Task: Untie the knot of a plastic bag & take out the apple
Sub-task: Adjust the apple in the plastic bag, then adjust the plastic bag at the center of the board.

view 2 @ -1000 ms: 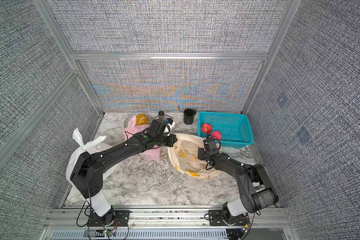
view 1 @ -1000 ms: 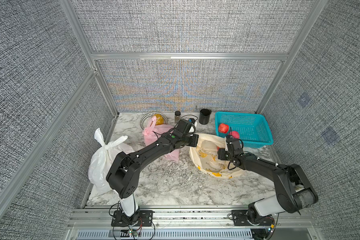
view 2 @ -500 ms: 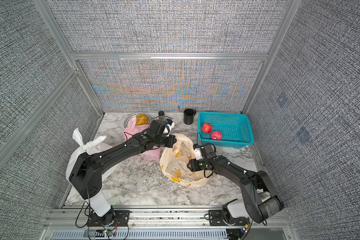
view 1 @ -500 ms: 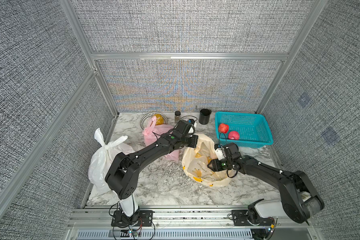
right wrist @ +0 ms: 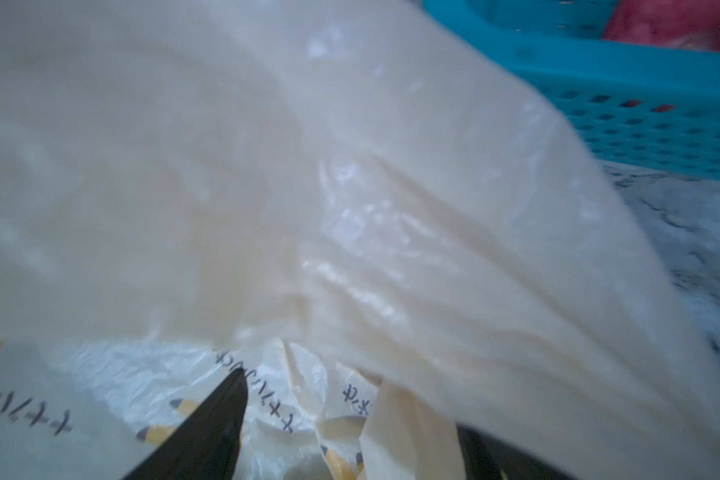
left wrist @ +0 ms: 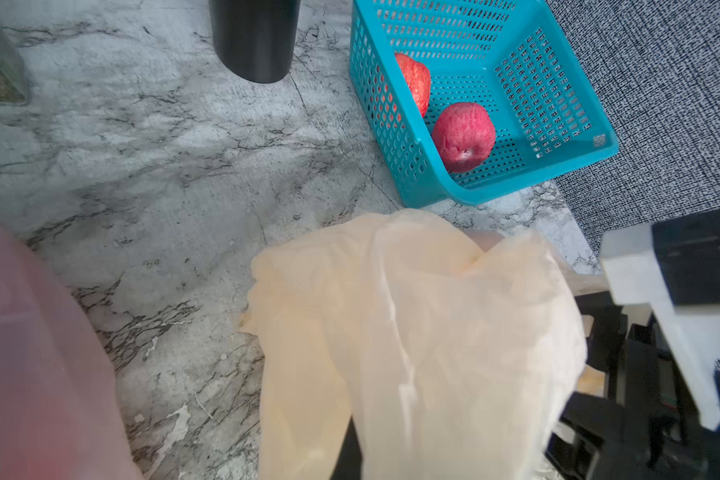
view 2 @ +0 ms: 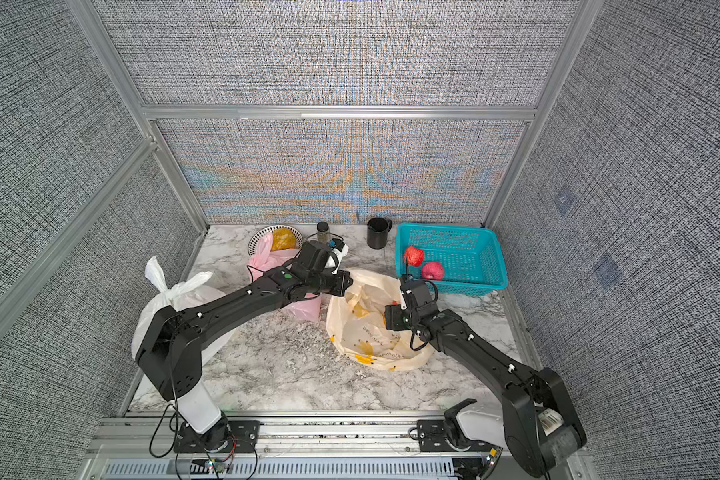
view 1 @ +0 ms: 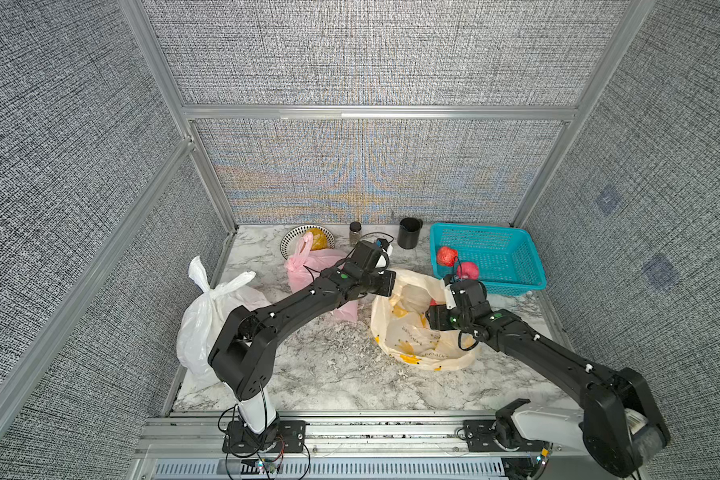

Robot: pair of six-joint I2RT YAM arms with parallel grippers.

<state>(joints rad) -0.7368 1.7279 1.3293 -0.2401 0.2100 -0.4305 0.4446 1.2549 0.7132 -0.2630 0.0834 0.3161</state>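
A cream plastic bag (view 1: 412,336) printed with yellow pencils lies untied, mouth open, in both top views. My left gripper (view 1: 385,284) is shut on the bag's far rim and holds it up; in the left wrist view the film (left wrist: 412,332) drapes over the jaws. My right gripper (view 1: 431,318) is inside the bag's mouth and open. In the right wrist view its black fingers (right wrist: 208,428) stand wide apart with loose film between them. Beside it a small red patch (view 1: 433,302) shows; I cannot tell whether that is the apple.
A teal basket (view 1: 516,286) at the back right holds two red apples (view 1: 447,256) (view 1: 468,270). A black cup (view 1: 409,232), a jar (view 1: 355,232) and a plate (view 1: 292,241) stand along the back. A pink bag (view 1: 321,270) and a tied white bag (view 1: 213,311) sit left.
My right arm has pulled back from the basket side into the bag's mouth, and its jaws have widened. The bag has bunched up nearer the front. The left gripper has stayed put.
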